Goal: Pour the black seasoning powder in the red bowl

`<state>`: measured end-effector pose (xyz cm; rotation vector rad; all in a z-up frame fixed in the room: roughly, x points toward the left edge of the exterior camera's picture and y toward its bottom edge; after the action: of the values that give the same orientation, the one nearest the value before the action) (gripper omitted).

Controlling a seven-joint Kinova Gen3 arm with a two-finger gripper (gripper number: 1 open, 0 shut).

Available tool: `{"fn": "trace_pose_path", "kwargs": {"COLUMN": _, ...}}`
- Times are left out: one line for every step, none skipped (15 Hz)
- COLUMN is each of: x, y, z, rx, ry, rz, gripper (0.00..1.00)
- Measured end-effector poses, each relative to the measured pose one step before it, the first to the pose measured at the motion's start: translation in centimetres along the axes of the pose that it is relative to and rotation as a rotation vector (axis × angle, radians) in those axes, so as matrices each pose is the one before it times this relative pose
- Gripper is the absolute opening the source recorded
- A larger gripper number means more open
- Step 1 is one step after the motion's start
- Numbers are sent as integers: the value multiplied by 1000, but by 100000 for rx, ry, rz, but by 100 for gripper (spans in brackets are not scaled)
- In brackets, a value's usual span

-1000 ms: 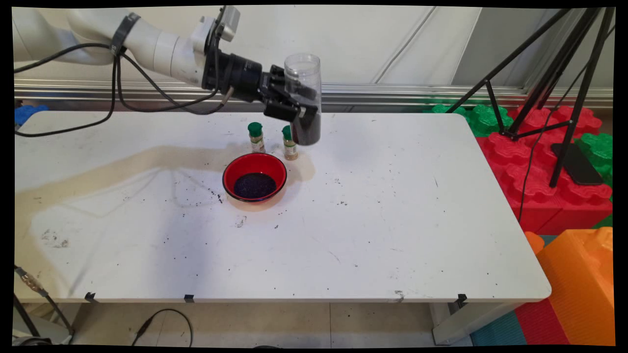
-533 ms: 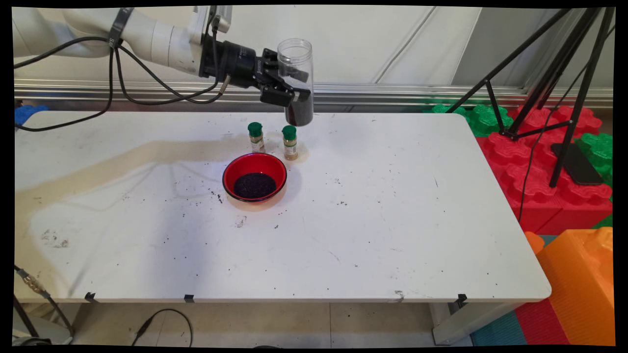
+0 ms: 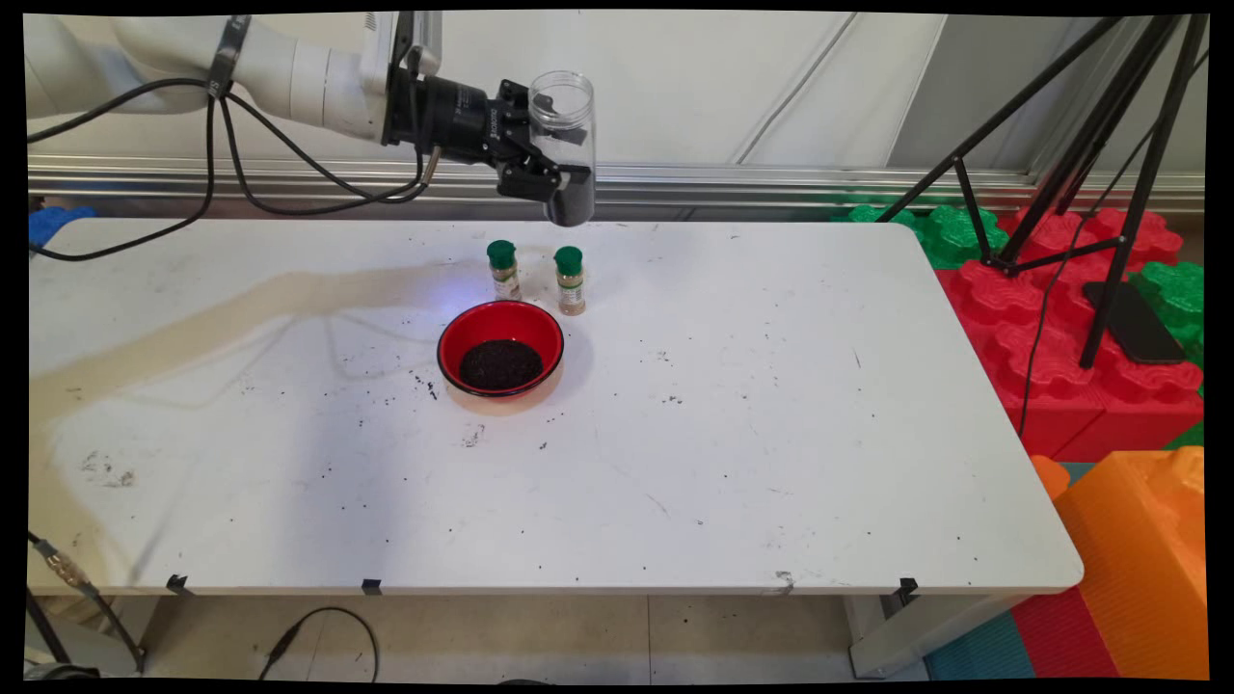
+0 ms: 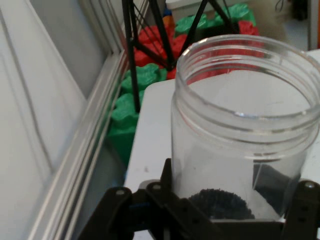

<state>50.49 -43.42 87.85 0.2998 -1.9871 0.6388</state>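
Up high over the desk's [image 3: 733, 424] far edge, hand [image 3: 540, 173] clamped on a clear open jar [image 3: 567, 145] — upright, mouth up, a little dark grain [image 4: 220, 202] settled at the bottom. Seen from the wrist: fingers [image 4: 172, 200] pressed against the jar's lower wall on either side, lidless threaded rim above.

Below and a little nearer, well clear of the jar: two small green-capped spice bottles [image 3: 502, 270] [image 3: 570, 280] side by side, both upright. Just in front of them, a red bowl [image 3: 500, 348] with a dark heap of the same grain inside. Stray dark specks scattered about the bowl on the desk.

Off to the right, beyond the desk's end — a black tripod [image 3: 1080, 145] standing among red and green foam blocks [image 3: 1022, 299], an orange block [image 3: 1138, 559] nearer. Black cables [image 3: 217, 145] hanging from the arm at left.
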Motion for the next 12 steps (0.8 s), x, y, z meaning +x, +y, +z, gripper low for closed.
{"fn": "trace_pose_path", "kwargs": {"x": -202, "y": -97, "z": -100, "rx": 836, "ry": -288, "rz": 1796, "gripper": 0}}
{"fn": "trace_pose_path", "kwargs": {"x": -239, "y": -82, "z": -105, "rx": 937, "ry": -337, "rz": 2290, "gripper": 0}}
{"fn": "trace_pose_path", "kwargs": {"x": -396, "y": -32, "z": -150, "rx": 1175, "ry": -590, "rz": 3796, "gripper": 0}}
{"fn": "trace_pose_path", "kwargs": {"x": -266, "y": 40, "z": -117, "rx": 596, "ry": -387, "rz": 2820, "gripper": 0}}
{"fn": "trace_pose_path", "kwargs": {"x": -262, "y": 58, "z": -105, "rx": 568, "ry": -386, "rz": 2991, "gripper": 0}}
{"fn": "trace_pose_path", "kwargs": {"x": -260, "y": 72, "z": -96, "rx": 531, "ry": -377, "rz": 3013, "gripper": 0}}
{"fn": "trace_pose_path", "kwargs": {"x": -170, "y": 68, "z": -71, "rx": 356, "ry": -240, "rz": 2076, "gripper": 0}}
{"fn": "trace_pose_path", "kwargs": {"x": -193, "y": 91, "z": -94, "rx": 381, "ry": -281, "rz": 2464, "gripper": 0}}
{"fn": "trace_pose_path", "kwargs": {"x": -197, "y": 107, "z": -88, "rx": 296, "ry": -313, "rz": 2576, "gripper": 0}}
{"fn": "trace_pose_path", "kwargs": {"x": -217, "y": 133, "z": -101, "rx": 266, "ry": -340, "rz": 2959, "gripper": 0}}
{"fn": "trace_pose_path", "kwargs": {"x": -283, "y": 213, "z": -163, "rx": 316, "ry": -392, "rz": 4607, "gripper": 0}}
{"fn": "trace_pose_path", "kwargs": {"x": -145, "y": 129, "z": -81, "rx": 88, "ry": -164, "rz": 2598, "gripper": 0}}
